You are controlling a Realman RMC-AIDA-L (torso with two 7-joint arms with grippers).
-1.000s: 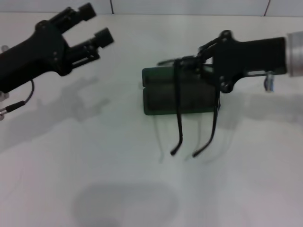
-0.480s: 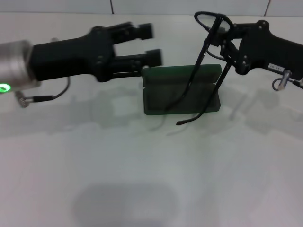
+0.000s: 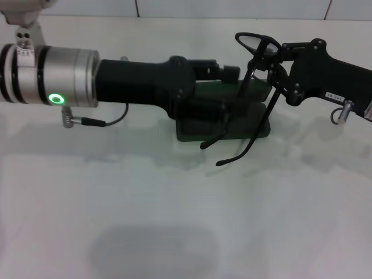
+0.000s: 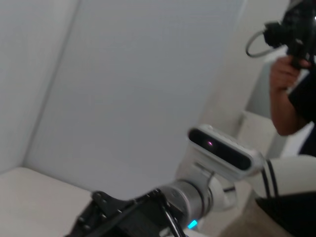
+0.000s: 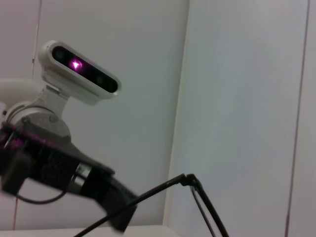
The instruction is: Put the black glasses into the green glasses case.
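Black glasses (image 3: 254,87) hang over the green glasses case (image 3: 256,127) — right gripper (image 3: 273,58) pinches their front, temples dangling. Left gripper (image 3: 224,87) lies across the case — fingers wide open.

You see a bright, even light from above in the head view. The white table (image 3: 186,221) carries soft grey shadows, one broad and round near you. The left arm (image 3: 139,87) looks slightly smeared. Both wrist views are softer; the black glasses (image 5: 197,197) appear fairly sharp.
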